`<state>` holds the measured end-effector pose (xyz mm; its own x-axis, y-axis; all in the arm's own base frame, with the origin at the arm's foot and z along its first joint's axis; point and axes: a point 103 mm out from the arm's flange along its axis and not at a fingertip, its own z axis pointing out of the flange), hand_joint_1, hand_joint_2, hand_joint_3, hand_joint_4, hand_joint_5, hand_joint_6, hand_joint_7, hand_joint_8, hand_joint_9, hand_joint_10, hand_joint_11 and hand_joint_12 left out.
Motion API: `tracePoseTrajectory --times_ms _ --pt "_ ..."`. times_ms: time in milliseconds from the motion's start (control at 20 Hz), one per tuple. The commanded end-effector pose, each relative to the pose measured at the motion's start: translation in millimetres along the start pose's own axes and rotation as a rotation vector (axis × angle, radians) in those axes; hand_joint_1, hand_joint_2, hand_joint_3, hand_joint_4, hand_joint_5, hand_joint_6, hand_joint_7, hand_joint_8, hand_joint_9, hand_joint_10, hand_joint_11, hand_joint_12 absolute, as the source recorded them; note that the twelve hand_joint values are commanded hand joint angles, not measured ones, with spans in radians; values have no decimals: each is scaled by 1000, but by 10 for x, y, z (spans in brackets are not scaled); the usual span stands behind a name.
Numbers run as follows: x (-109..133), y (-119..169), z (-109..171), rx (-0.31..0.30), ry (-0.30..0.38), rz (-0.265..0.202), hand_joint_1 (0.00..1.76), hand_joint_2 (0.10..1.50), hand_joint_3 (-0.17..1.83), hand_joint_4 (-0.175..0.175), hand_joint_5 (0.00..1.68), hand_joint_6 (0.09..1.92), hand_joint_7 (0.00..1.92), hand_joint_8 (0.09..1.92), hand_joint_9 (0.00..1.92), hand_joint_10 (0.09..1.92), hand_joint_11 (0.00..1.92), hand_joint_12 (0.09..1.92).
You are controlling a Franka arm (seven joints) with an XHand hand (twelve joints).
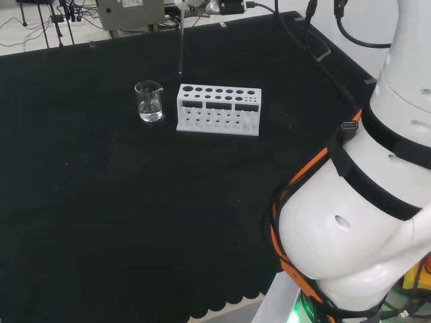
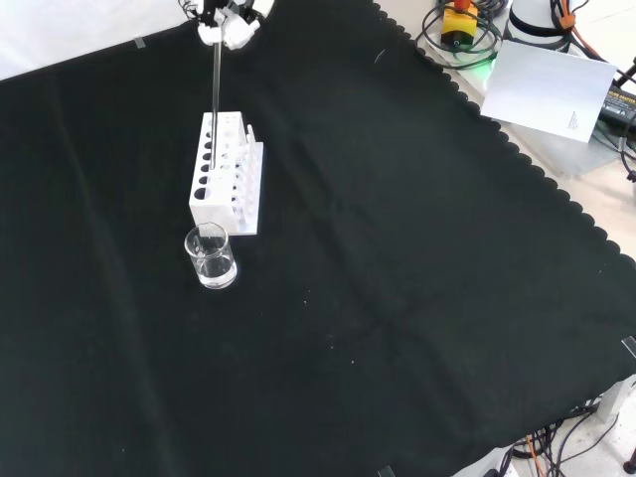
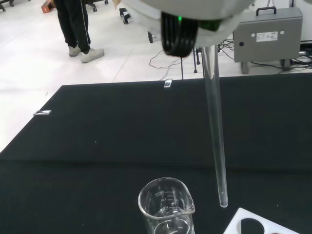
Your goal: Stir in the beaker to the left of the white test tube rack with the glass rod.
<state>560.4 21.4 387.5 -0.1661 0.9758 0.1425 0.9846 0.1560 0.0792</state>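
Largest item on the black cloth was the white test tube rack, one of it, rigid plastic, holes looked empty from above. Next was the beaker, one, clear glass with a little clear liquid at the bottom (judged light, brittle and easy to tip if the rim got knocked), sitting just beside the rack at its 9 o'clock in the head view, 6 o'clock in the front view. Smallest was the glass rod, one, thin, stiff, smooth, so likely slippery and snappable under side load; best held near its top end, which is where it was held. The hand was at the 12 o'clock edge of the front view with fingers curled round the rod's top, rod hanging near vertical. Rod tip was in the air, above and outside the beaker rim, over about the middle of the rack in the front view; not in the liquid yet. My read: needed a small lateral shift toward the beaker, then a straight descent, avoiding wall contact.
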Motion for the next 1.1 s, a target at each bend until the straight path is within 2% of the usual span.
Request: tracePoseTrajectory --times_ms 50,500,1100 --pt "262 279 84 14 36 -101 1316 755 511 -175 1310 211 1243 970 1836 517 1359 1010" --pt "338 494 318 54 65 -160 1316 756 507 -175 1314 203 1243 968 1839 515 1359 1010" --pt "327 690 420 62 99 -180 1316 758 504 -175 1318 193 1243 968 1841 514 1360 1009"
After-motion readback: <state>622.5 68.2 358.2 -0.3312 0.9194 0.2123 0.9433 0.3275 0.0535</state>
